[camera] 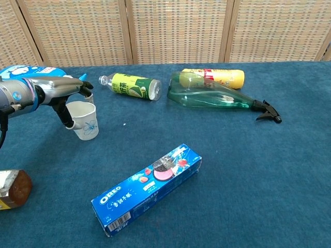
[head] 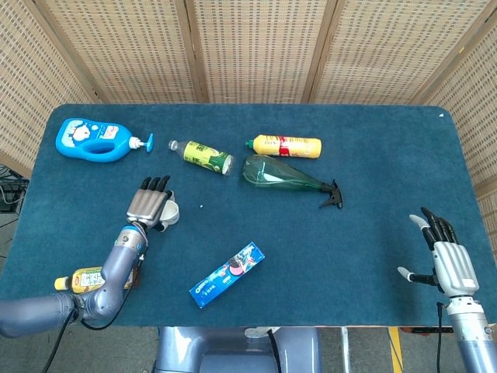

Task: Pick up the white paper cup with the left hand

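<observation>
The white paper cup (camera: 85, 121) with a blue flower print stands upright on the blue table, left of centre. My left hand (camera: 58, 92) is right against it. The thumb (camera: 67, 123) touches the cup's left side and the fingers (camera: 83, 88) reach out over the far rim, not closed on it. In the head view the left hand (head: 150, 205) covers the left part of the cup (head: 172, 212). My right hand (head: 446, 260) hovers with fingers spread at the table's near right edge, holding nothing.
A blue pump bottle (head: 92, 140) lies at the far left. A green-labelled bottle (camera: 132, 85), a yellow bottle (camera: 217, 77) and a green spray bottle (camera: 217, 98) lie behind centre. An Oreo box (camera: 147, 188) is in front, an amber bottle (camera: 13, 190) near left.
</observation>
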